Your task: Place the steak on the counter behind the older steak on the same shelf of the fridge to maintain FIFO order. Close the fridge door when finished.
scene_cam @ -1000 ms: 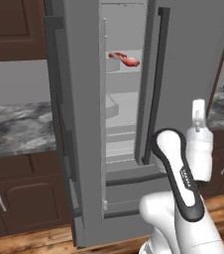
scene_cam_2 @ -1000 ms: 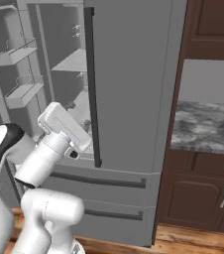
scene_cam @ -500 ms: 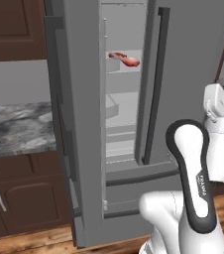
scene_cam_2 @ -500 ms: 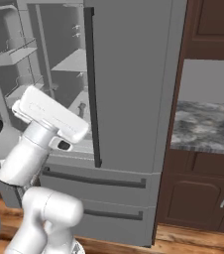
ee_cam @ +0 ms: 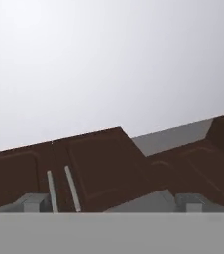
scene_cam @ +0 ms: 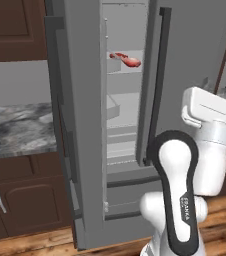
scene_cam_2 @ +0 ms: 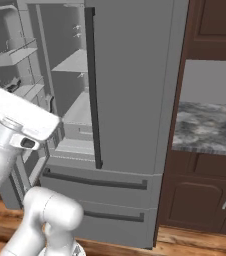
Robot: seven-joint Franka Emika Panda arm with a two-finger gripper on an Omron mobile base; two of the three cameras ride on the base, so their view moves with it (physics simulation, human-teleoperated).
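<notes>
From behind the arm on its left, one base camera looks forward and down at the fridge (scene_cam: 130, 125), close enough that its open gap fills the middle, a stretch of bench (scene_cam: 15, 130) at the left. The right base camera faces the same fridge (scene_cam_2: 130, 100) from the other side (both share it). The hand camera tilts up at dark upper cabinets (ee_cam: 99, 168).

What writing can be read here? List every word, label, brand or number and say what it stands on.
"FRANKA": small pale letters running lengthwise on the dark band of the robot arm; blurred, so this reading is uncertain.
Fridge: no lettering or sign on its doors or inside.
Counter and cabinets: none.
</notes>
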